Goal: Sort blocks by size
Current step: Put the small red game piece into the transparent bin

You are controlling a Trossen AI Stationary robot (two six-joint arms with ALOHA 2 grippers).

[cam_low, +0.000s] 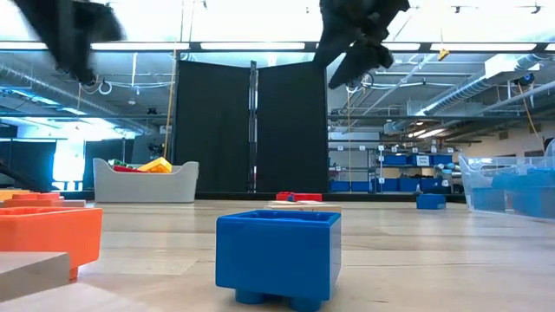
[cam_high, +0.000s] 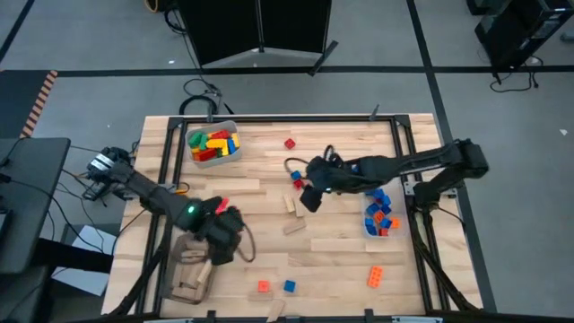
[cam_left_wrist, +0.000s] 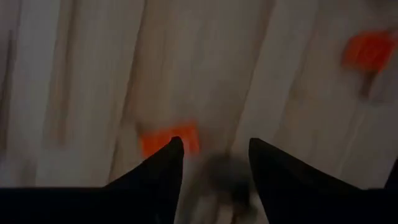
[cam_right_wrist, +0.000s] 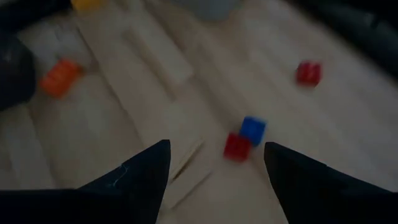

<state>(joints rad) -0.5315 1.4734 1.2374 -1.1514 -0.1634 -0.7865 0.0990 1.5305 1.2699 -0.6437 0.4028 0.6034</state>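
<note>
From above, the desk (cam_high: pixel 269 193) carries three containers that look meant as size classes. A grey bin (cam_high: pixel 213 148) near the far left corner holds yellow, red and green blocks. A clear bin (cam_high: pixel 380 218) by the right edge holds blue and orange-red ones. A clear bin (cam_high: pixel 188 274) at the near left corner holds tan wooden pieces. The left gripper (cam_high: pixel 224 235) hangs just beside that wooden-piece bin, the right gripper (cam_high: pixel 311 196) over mid-desk beside a blue-and-red pair of blocks (cam_high: pixel 297 179). Loose blocks remain: a red block (cam_high: pixel 290 144) toward the far edge, and an orange block (cam_high: pixel 377 275) and small orange and blue ones near the near edge. At table height, a blue block (cam_low: pixel 277 253) stands closest, with the grey bin (cam_low: pixel 145 184) far behind it. Past the left arm's fingers, which stand parted with nothing between them, lies an orange block (cam_left_wrist: pixel 169 137). The right arm's fingers (cam_right_wrist: pixel 140 171) are likewise spread and empty above the blue-and-red pair (cam_right_wrist: pixel 245 138), probably the next pick.
</note>
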